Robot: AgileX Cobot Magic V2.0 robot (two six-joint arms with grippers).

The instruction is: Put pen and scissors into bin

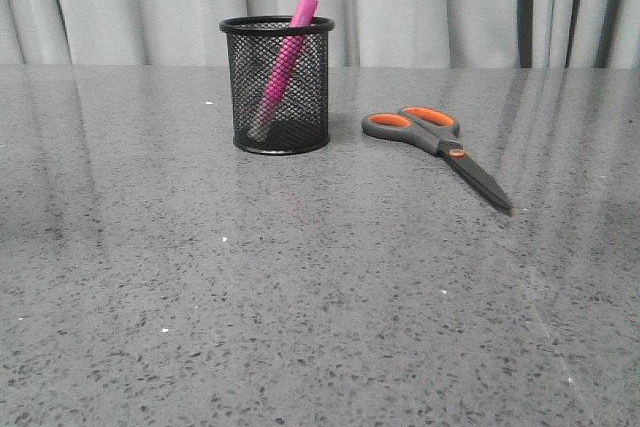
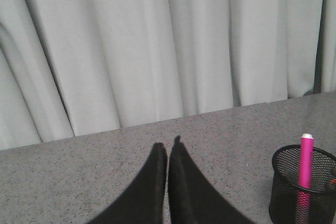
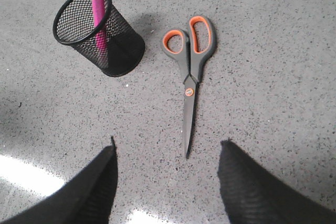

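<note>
Pen (image 1: 285, 65) stands in bin (image 1: 278, 87); scissors (image 1: 440, 150) beside.

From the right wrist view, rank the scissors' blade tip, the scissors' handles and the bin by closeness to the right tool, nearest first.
1. Blade tip: lies on the table between the open fingers of the right tool, nearest.
2. Handles: at the scissors' far end, clearly farther.
3. Bin: off beside the handles with the pen standing inside; roughly level with them, marginally farther.
</note>
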